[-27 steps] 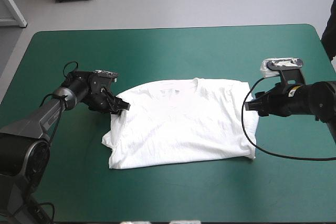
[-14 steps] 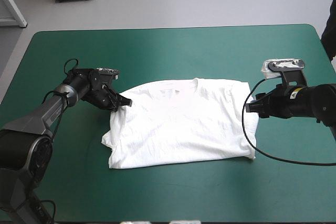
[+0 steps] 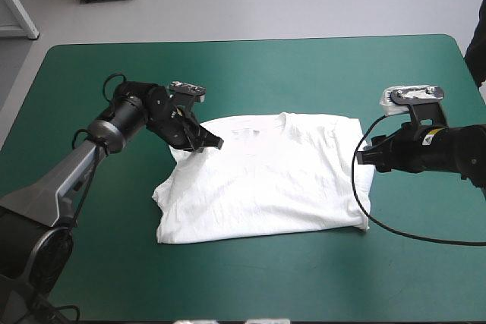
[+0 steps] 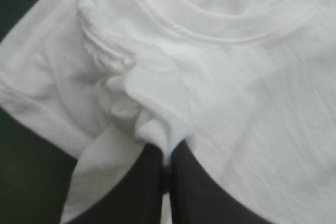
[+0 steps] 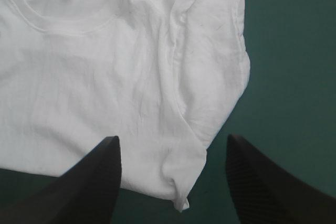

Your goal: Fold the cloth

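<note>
Since the earlier frames, the left gripper [image 3: 206, 142] with two black fin-shaped fingers has travelled to the right and slightly far. It has dragged the left sleeve inward over the white short-sleeved cloth T-shirt [image 3: 266, 187], and its fingers are pressed together on a bunch of that fabric. The T-shirt lies in the middle of the teal-green table cover [image 3: 250, 66], collar toward the far edge. The right gripper [image 3: 363, 155] has its fingers apart, with the right sleeve just ahead, on its left. This arm is the nearer one, so I judge it must reach leftward.
</note>
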{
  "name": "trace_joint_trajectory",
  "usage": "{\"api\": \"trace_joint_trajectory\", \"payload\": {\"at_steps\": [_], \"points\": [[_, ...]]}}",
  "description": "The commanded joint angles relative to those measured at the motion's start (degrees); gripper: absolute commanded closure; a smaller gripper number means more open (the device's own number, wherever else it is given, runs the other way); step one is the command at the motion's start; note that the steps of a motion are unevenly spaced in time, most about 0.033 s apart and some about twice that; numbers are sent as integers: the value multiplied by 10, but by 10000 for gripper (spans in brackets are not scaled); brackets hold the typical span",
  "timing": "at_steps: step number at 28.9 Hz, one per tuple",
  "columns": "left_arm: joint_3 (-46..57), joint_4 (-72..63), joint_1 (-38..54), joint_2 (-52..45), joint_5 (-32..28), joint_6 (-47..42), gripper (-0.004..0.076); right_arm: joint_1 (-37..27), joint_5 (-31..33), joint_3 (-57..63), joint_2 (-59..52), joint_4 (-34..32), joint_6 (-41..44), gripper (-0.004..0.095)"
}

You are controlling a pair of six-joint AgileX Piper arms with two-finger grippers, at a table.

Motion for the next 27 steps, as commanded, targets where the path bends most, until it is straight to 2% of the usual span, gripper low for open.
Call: {"api": "trace_joint_trajectory", "payload": {"at_steps": [1, 9, 11, 13, 19, 21, 23, 27], "points": [[-17, -14, -21, 8, -36, -8, 734, 0, -20, -18, -11, 8, -6, 345], [-17, 1, -24, 74, -59, -1, 731, 0, -20, -18, -11, 8, -6, 345], [-17, -5, -24, 75, -55, 18, 707, 0, -20, -18, -11, 6, -6, 345], [-19, -28, -24, 74, -39, 40, 633, 0, -21, -18, -11, 3, -6, 345], [-57, -51, -24, 55, 70, 72, 258, 0, -37, -18, -11, -28, 5, 344], [-72, -53, -24, 37, 88, 73, 182, 0, -49, -18, -9, -44, 18, 344], [-91, -54, -24, 13, 100, 72, 155, -3, -61, -18, -1, -63, 29, 344], [-138, -71, -24, -48, 127, 71, 156, -3, -92, -18, 35, -105, 66, 344]]}}
